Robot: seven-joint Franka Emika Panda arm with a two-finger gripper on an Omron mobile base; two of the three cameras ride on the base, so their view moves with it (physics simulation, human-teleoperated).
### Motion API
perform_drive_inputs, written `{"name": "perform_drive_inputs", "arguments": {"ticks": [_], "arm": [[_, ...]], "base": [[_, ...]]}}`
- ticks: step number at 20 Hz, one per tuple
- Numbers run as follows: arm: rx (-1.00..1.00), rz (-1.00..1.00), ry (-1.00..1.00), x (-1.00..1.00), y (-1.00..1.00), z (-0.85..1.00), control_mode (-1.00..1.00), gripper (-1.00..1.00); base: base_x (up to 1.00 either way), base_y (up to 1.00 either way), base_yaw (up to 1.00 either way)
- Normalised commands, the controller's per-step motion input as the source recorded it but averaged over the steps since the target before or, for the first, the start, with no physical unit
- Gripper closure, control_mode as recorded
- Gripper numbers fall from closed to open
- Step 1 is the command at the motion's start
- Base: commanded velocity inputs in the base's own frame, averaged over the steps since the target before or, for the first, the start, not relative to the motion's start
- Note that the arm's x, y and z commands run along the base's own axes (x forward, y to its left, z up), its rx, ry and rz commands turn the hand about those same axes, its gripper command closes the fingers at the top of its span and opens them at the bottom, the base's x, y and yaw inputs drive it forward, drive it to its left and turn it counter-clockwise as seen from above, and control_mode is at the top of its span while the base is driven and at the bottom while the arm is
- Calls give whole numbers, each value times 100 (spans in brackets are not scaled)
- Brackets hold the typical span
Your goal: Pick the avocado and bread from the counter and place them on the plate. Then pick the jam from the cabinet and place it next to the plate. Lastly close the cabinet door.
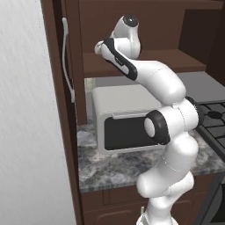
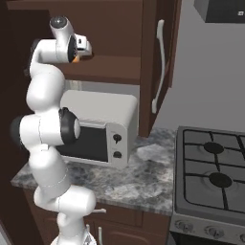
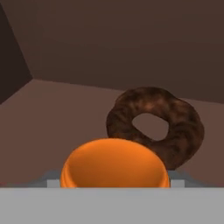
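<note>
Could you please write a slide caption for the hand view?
Orange jam between the gripper's fingers, with a dark brown ring-shaped lump behind it on the cabinet shelf.

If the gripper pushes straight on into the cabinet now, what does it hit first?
The dark brown ring-shaped lump. The jam is already between the fingers; the gap between jam and lump is unclear.

So the jam is an orange-red rounded blob at the bottom center of the hand view, between the gripper's fingers inside the cabinet. In the right base view a cabinet door stands open at upper center, silver bar handle vertical.
</note>
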Motion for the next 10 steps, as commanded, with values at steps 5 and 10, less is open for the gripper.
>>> {"name": "perform_drive_inputs", "arguments": {"ticks": [5, 10], "arm": [[3, -1, -4, -12, -29, -88, -100, 100], [0, -2, -31, -46, -20, -59, -100, 100]], "base": [[0, 0, 0], [0, 0, 0]]}}
